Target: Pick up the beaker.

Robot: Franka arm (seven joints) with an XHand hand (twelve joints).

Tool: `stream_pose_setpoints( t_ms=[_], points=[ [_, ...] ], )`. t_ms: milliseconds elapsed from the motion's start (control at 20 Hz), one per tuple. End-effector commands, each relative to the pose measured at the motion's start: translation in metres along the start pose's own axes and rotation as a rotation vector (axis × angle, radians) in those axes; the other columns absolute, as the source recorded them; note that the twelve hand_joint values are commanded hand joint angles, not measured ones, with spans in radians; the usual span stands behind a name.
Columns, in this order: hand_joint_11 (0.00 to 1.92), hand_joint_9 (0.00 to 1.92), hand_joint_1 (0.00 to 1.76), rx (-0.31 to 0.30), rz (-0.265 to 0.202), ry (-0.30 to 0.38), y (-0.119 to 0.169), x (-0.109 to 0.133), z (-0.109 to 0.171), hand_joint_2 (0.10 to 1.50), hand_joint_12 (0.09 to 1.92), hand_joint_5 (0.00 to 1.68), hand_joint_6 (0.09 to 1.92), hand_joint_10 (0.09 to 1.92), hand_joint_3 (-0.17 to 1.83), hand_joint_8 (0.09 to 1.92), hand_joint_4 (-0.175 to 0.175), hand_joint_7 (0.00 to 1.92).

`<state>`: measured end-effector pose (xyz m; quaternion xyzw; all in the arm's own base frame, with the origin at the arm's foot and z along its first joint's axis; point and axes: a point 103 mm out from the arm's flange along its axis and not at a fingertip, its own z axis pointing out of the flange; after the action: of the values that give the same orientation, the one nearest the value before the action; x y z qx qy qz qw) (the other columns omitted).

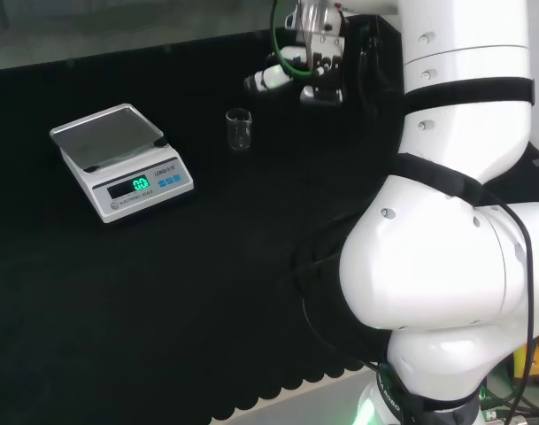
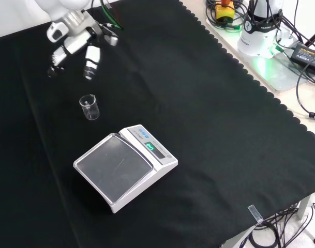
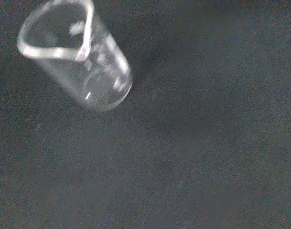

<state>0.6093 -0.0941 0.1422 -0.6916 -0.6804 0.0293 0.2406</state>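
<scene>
Front view: my hand [image 2: 77, 44] hovers above the beaker [image 2: 89, 107], apart, fingers relaxed, holding nothing. Beaker upright on cloth [image 2: 209, 129], near scale [image 2: 125, 166].

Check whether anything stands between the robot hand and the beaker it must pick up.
Nothing visible does. The robot hand hangs above the black cloth, apart from the upright beaker. The scale stands on the beaker's far side from it.
</scene>
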Motion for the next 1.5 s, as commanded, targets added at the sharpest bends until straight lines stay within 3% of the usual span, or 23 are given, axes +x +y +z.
stream_pose_setpoints(
  t_ms=[50,300,850,1500],
  points=[
    [0.02,0.05,0.3,-0.006,-0.06,0.077,-0.006,0.033,0.02,0.92,1.55,0.18,0.09,0.93,0.11,0.59,-0.09,0.0],
    [0.02,0.05,0.3,0.01,-0.083,0.088,0.003,0.049,0.034,0.92,1.55,0.18,0.09,0.93,0.11,0.6,-0.091,0.0],
    [0.03,0.06,0.3,0.058,-0.057,0.124,0.028,0.06,0.065,0.92,1.55,0.19,0.09,0.94,0.11,0.62,-0.093,0.0],
    [0.05,0.07,0.31,0.087,-0.063,0.057,0.014,0.068,0.089,0.92,1.55,0.2,0.09,0.95,0.1,0.65,-0.096,0.0]
  ],
)
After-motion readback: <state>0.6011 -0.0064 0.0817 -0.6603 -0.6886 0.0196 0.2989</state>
